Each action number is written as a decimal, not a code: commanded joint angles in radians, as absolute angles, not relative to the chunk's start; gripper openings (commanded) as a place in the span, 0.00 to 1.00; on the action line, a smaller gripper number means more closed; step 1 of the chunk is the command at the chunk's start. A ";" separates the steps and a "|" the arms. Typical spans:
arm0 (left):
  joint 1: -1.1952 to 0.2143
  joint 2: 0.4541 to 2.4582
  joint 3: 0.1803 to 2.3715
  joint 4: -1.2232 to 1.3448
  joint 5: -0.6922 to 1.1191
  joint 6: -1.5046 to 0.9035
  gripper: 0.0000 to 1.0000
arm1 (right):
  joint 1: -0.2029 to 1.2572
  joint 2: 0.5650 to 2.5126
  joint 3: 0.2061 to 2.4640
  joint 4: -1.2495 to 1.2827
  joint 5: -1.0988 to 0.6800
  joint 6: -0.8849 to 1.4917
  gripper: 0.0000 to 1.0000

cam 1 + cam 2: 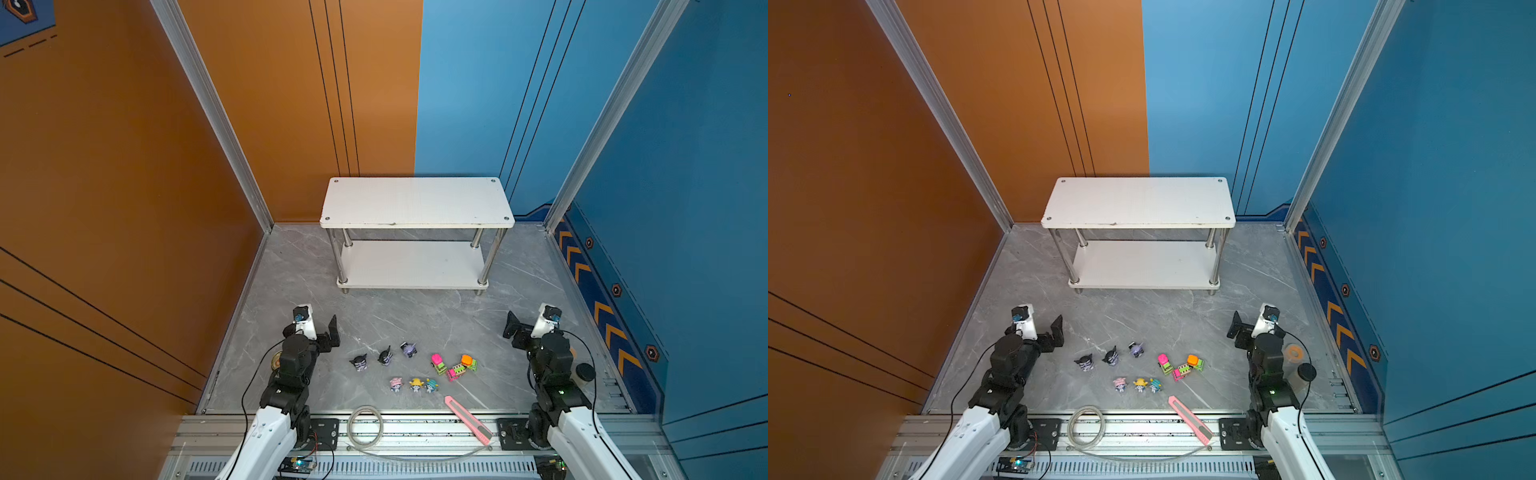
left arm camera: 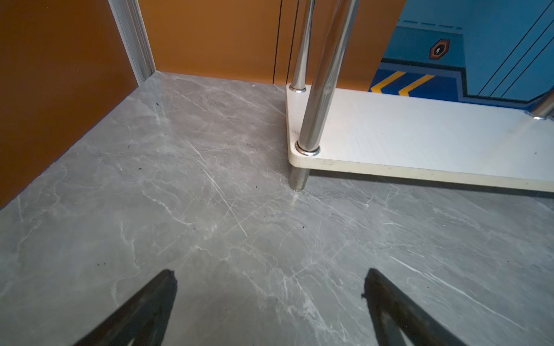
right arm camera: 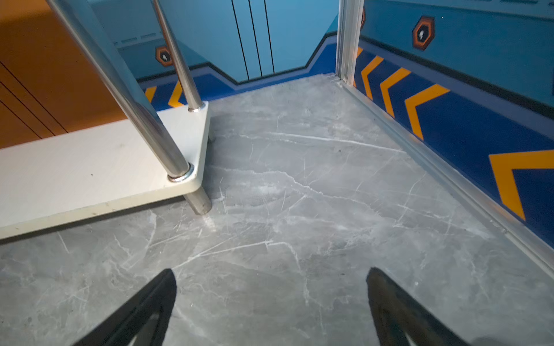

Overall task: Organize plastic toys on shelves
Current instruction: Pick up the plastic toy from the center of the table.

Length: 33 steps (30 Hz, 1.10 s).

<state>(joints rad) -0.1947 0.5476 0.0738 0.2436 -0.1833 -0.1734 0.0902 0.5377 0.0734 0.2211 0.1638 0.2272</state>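
Shelves (image 1: 415, 203) stand at centre frame in both top views, near the back wall, four chrome legs on the grey table (image 1: 415, 316). All nine toys lie on the table at lower centre, well apart from the shelves and between the two arms. Three dark figurines (image 1: 385, 356) form a row climbing toward the right. Just right of them sit three trucks (image 1: 456, 371), close-packed; whether they touch cannot be told. Below both groups, three pastel figurines (image 1: 416, 384) stand in a level row, hats pink, yellow and teal from left to right. A pink knife (image 1: 467, 419) lies diagonally at lower right of that row, crossing the table's front edge onto the aluminium rail. A coil of clear tubing (image 1: 365, 426) rests on the same rail at lower centre, its loose end trailing right. Left end effector (image 1: 316, 328) hangs at lower left of centre, beside the dark figurines but apart from them. Its fingers (image 2: 156, 299) are spread wide in the left wrist view, with only table between them and a corner of the lower board ahead. Right end effector (image 1: 530, 328) hangs at lower right, apart from the trucks. Its fingers (image 3: 389, 302) are likewise spread wide over table, with the opposite corner of the lower board in its wrist view. Neither end effector grips or touches any item.
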 commanded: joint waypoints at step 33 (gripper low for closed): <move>-0.001 1.560 0.378 0.919 0.014 0.025 0.98 | -0.012 1.532 0.365 0.899 -0.107 0.017 1.00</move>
<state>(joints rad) -0.0120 1.5471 0.3553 0.8787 -0.0170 0.0040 -0.0017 1.5188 0.3416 0.8536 -0.0830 0.0437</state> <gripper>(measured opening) 0.978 0.999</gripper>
